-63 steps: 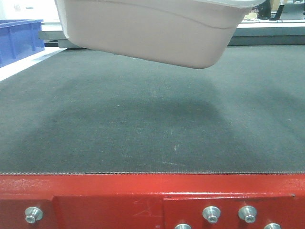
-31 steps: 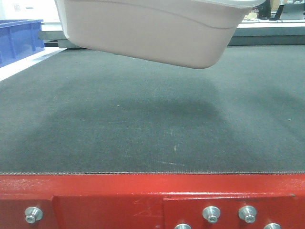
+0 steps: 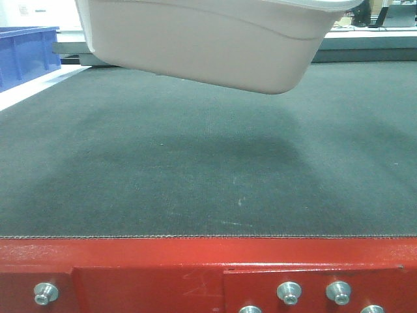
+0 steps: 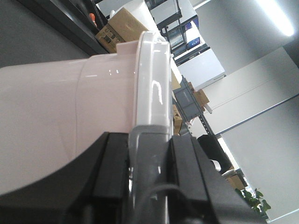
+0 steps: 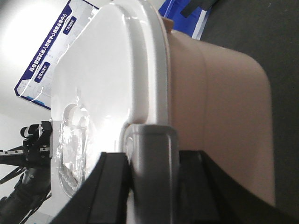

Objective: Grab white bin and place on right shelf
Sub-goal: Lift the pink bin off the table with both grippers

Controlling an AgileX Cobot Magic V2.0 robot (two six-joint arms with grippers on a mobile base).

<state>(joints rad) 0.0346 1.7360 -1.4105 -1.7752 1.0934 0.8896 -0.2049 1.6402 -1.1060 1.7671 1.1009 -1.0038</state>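
Left pincer (image 4: 148, 158) and right pincer (image 5: 149, 163) clamp white bin (image 3: 202, 45) crosswise, tilted.

A dark grey mat (image 3: 195, 163) covers a red-framed table (image 3: 130, 261), blue bin (image 3: 26, 52) far left, strip light (image 4: 275, 16) overhead.

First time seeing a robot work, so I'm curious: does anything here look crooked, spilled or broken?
Only the white bin: it hangs tilted above the dark mat, lower toward the right, clear of the surface. Its lid sits on, jaws clamp the rim, nothing spilled or broken.
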